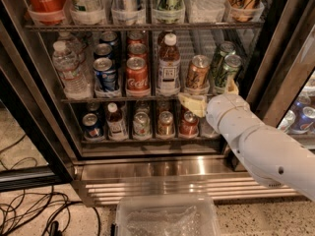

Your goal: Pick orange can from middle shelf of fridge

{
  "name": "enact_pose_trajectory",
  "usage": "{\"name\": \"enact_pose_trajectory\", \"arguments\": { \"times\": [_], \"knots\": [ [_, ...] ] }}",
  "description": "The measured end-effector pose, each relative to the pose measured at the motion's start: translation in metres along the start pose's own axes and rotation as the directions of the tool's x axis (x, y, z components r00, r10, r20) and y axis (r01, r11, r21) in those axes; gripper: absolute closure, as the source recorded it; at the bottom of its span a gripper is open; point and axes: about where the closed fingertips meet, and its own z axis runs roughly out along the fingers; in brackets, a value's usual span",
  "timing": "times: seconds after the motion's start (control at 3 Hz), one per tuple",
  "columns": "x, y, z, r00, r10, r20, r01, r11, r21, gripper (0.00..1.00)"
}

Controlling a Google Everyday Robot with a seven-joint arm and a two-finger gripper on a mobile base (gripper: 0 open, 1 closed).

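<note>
Gripper (206, 92) is seen at the front rail of the middle shelf (118, 100), its pale fingers (193, 104) spread apart with nothing held between them. Inside the fridge (157, 168) the orange can (197, 73) is set upright on that shelf, just above the gripper, flanked by a bottle (169, 65) and green cans (225, 70)

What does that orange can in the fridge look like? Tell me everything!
The orange can is a shiny, coppery-orange metal drink can with dark print and a silver top. It stands upright on the middle shelf of the fridge, between a brown bottle and green cans. The end effector hangs just below and in front of it, apparently not touching it.
</note>
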Motion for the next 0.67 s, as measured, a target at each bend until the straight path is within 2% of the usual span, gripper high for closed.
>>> {"name": "enact_pose_trajectory", "arguments": {
  "times": [0.33, 0.67],
  "knots": [
    [-0.0034, -0.0005, 0.0101, 0.999, -0.027, 0.043, 0.026, 0.9996, 0.013, 0.14],
    [-0.0046, -0.0052, 0.0157, 0.997, -0.046, 0.067, 0.043, 0.9985, 0.034, 0.21]
  ]
}}
